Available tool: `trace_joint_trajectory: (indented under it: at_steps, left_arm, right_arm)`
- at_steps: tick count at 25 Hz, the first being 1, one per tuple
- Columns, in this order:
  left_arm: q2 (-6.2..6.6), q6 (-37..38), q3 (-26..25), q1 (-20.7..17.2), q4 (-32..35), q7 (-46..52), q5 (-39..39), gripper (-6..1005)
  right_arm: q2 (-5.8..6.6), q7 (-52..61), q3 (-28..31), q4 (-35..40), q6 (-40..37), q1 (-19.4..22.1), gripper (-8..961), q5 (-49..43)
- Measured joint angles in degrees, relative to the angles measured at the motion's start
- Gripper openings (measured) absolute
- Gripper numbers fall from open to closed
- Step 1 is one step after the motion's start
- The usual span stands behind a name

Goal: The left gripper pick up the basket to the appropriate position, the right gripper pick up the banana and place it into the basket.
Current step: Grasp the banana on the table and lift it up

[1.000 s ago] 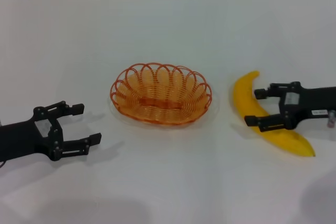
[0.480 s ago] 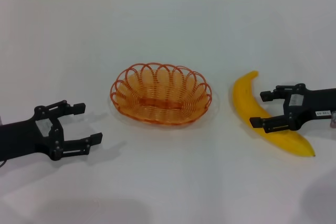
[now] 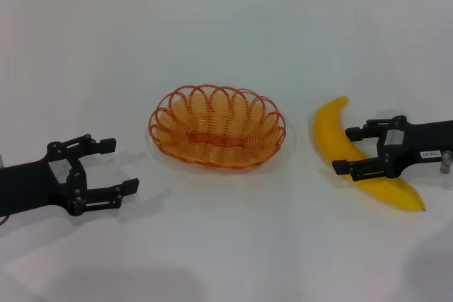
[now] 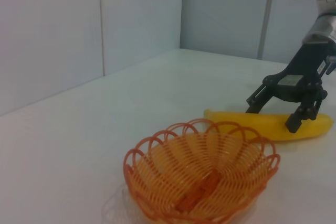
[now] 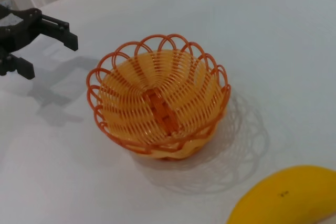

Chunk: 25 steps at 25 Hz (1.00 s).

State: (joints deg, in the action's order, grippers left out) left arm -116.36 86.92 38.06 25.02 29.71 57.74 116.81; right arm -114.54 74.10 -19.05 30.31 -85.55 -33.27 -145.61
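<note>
Two grippers, one basket, one banana, all on one table.

Item 1, the basket [image 3: 216, 126]: shallow oval of orange looped wire, resting upright at mid-table, empty, untouched by either claw. Its position between the two arms suits a handover, though it has not yet been lifted.

Item 2, the banana [image 3: 340, 148]: bright yellow, curved, lying flat to the robot's right of the basket and near it, apart from the rim.

Item 3, the right gripper [image 3: 358, 151]: fingers spread, straddling the banana's middle from the outer side; the left wrist view shows one fingertip either side of the fruit, so a grasp looks imminent but whether the tips touch it cannot be told.

Item 4, the left gripper [image 3: 107, 166]: fingers spread, holding nothing, low over the table and well apart from the basket, pointed towards it, seemingly waiting.

Item 5, the table [image 3: 226, 33]: plain white, matt, faintly shadowed.

Item 6, the wall panels [image 4: 136, 19]: pale, with vertical seams, behind the table.
</note>
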Motion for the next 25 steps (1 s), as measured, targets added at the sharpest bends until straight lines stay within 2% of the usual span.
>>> trace_joint_trajectory:
  at_steps: [13,18,25]
  left_arm:
    - [-0.09,0.1,0.0,0.0,0.0,0.0,0.0,878]
    - [-0.09,0.1,0.0,0.0,0.0,0.1,0.0,879]
    - [-0.1,0.1,0.0,-0.2,0.0,0.2,0.0,879]
  right_arm:
    - [-1.04,3.8,-0.9,0.2,0.8,-0.7,742,0.0]
    - [-1.24,5.2,-2.1,0.3,1.4,-1.3,533,0.2]
    - [-1.22,5.6,-1.5,0.3,1.4,-1.7,488,2.2]
